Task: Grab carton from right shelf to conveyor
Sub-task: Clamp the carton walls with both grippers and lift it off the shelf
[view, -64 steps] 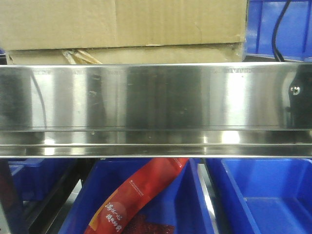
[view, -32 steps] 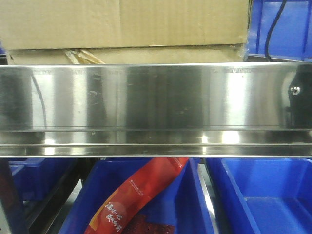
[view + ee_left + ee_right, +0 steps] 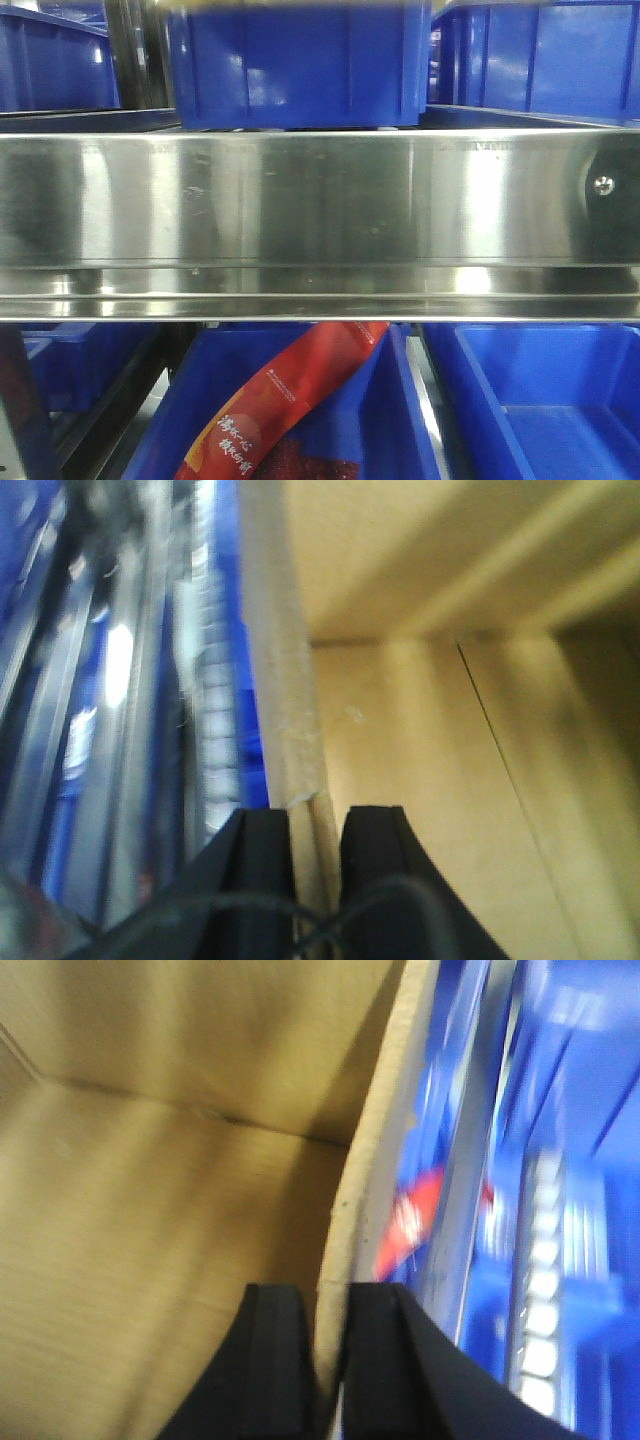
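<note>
The brown carton shows mostly in the wrist views. In the left wrist view my left gripper [image 3: 318, 825] is shut on the carton's left wall [image 3: 290, 720], one black finger outside, one inside the open carton [image 3: 450, 780]. In the right wrist view my right gripper [image 3: 335, 1305] is shut on the carton's right wall [image 3: 375, 1160], with the carton's inside [image 3: 150, 1210] to the left. Both views are blurred. In the front view only the carton's blurred lower edge shows, at the very top.
A steel shelf rail [image 3: 320, 220] fills the middle of the front view. Blue bins stand above it [image 3: 300, 65] and below it [image 3: 540, 400]. A red snack bag [image 3: 280, 400] lies in the lower left bin. Blue bins and rollers blur past the carton [image 3: 540, 1260].
The carton that filled the top of the front view above the rail has risen almost out of that view, uncovering the blue bins behind it. The rail and lower bins have not moved.
</note>
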Robot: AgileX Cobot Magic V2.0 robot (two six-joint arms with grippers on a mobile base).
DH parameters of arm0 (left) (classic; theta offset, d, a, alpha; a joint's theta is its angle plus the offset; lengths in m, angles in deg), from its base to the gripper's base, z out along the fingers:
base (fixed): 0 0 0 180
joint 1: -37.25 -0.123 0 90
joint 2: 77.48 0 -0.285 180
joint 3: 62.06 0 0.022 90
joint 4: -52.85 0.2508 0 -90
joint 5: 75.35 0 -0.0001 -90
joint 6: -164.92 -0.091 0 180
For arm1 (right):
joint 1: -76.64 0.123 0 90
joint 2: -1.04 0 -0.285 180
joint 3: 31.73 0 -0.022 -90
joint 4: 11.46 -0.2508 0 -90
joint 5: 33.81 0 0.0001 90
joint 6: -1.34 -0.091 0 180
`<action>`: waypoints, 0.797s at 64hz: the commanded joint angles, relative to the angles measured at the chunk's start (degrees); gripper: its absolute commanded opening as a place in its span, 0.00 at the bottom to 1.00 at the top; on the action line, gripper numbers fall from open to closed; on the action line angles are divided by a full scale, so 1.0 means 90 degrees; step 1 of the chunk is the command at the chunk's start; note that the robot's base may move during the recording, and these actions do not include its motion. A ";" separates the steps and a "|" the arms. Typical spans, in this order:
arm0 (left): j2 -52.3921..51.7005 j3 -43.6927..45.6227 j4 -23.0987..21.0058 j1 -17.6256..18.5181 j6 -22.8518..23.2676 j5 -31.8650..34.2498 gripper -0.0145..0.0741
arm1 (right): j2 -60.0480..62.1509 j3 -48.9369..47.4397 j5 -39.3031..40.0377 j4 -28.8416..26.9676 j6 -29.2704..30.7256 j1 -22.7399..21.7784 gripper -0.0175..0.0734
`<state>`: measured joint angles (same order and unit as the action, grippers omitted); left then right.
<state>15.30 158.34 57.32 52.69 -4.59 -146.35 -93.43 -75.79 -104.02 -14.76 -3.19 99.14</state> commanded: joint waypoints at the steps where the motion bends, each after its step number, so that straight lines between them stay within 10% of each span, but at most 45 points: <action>1: -0.0432 -0.0449 0.0285 0.0215 0.0009 0.0116 0.15 | 0.0507 0.0175 0.0028 0.0284 0.0110 0.0006 0.12; 22: -0.1664 -0.2185 0.0692 0.1160 0.0700 0.0116 0.15 | 0.2235 0.2525 0.0028 0.0281 0.0006 0.0069 0.12; 51: -0.1750 -0.2343 0.0710 0.1179 0.0700 0.0116 0.15 | 0.2521 0.3340 0.0296 0.0209 0.0006 0.0069 0.12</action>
<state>0.85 137.02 60.53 63.48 2.06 -146.13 -71.83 -45.59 -102.43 -16.03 -4.30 100.07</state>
